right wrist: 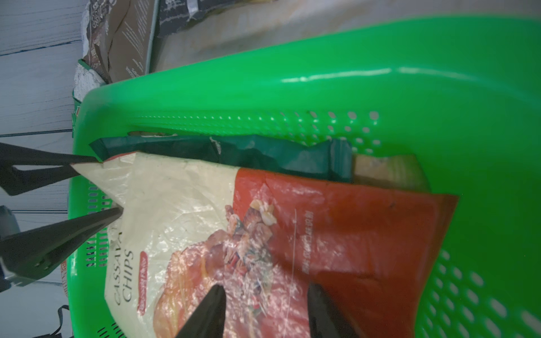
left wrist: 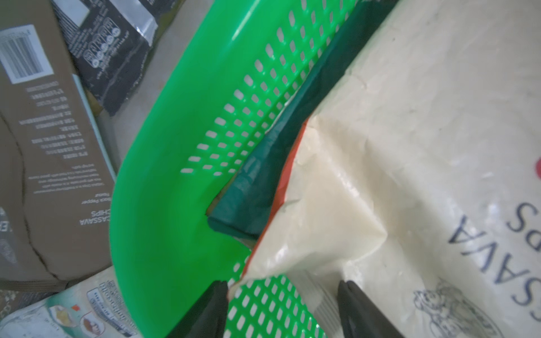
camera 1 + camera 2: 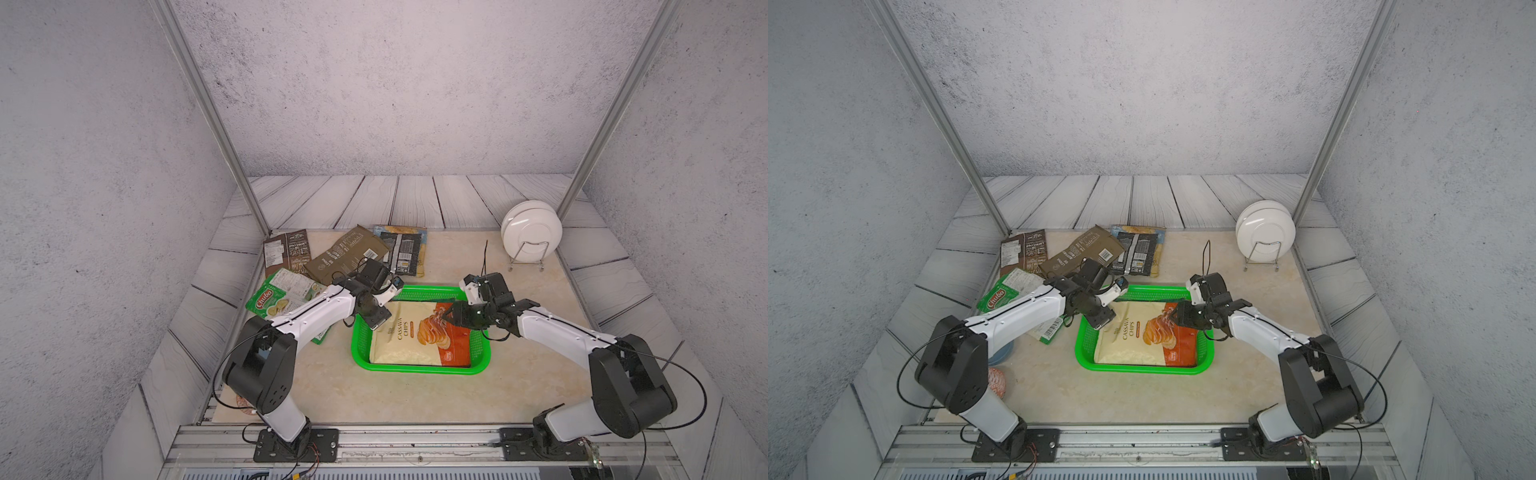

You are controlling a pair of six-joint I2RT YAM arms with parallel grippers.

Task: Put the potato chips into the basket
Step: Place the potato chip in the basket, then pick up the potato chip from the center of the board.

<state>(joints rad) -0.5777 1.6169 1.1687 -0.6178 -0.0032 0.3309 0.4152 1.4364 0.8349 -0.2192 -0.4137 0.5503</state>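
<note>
Beige marbled tabletop [image 3: 415, 395] is carrying everything. Green basket [image 3: 419, 369] is sitting near its centre. Brown bag [image 3: 286, 251], olive bag [image 3: 349, 253] and black bag [image 3: 403, 249] are lying side by side along the far edge. Light green bag [image 3: 276, 299] is lying at the left edge. Wire rack [image 3: 527, 254] with white plates [image 3: 530, 228] is standing at far right. Orange-red round object [image 3: 997, 382] is lying at near left.

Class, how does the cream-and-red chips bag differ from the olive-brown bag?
The cream-and-red bag lies in the green basket; the olive-brown bag lies on the table behind it. The cream-and-red bag shows its front picture; the olive-brown bag shows its barcode side. Both read cassava chips.
</note>
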